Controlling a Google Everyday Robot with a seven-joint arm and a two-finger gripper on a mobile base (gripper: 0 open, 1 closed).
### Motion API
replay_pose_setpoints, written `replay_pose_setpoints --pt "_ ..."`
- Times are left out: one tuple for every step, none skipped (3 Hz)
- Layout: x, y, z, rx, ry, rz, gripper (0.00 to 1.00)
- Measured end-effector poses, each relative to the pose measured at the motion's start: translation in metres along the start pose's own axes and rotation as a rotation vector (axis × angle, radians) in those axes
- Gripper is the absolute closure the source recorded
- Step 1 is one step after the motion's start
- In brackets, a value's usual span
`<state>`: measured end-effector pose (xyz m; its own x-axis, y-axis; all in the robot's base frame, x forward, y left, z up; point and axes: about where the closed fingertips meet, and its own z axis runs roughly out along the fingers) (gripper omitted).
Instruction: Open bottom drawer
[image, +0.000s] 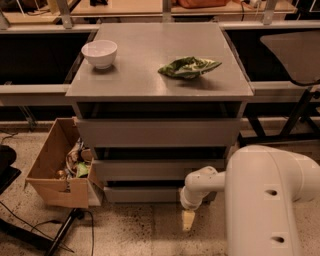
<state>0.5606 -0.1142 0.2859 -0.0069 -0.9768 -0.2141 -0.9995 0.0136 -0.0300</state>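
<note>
A grey cabinet (160, 85) with three drawers stands in the middle. The bottom drawer (142, 194) is low near the floor, its front flush under the middle drawer (160, 169). My gripper (188, 219) hangs down from the white arm (202, 186) just in front of the bottom drawer's right end, close above the floor. It touches no drawer that I can see.
A white bowl (99, 53) and a green crumpled bag (188, 67) lie on the cabinet top. An open cardboard box (57, 170) with clutter stands left of the cabinet. A black stand leg and cables (60, 235) lie on the floor at lower left. Tables run behind.
</note>
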Motion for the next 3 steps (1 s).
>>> replay_pose_setpoints --pt "0.022 -0.027 0.038 0.017 0.043 -0.018 0.0" --pt "0.046 -0.066 0.071 0.044 0.102 -0.011 0.0" --pt "0.057 -0.083 0.082 0.061 0.127 -0.004 0.0"
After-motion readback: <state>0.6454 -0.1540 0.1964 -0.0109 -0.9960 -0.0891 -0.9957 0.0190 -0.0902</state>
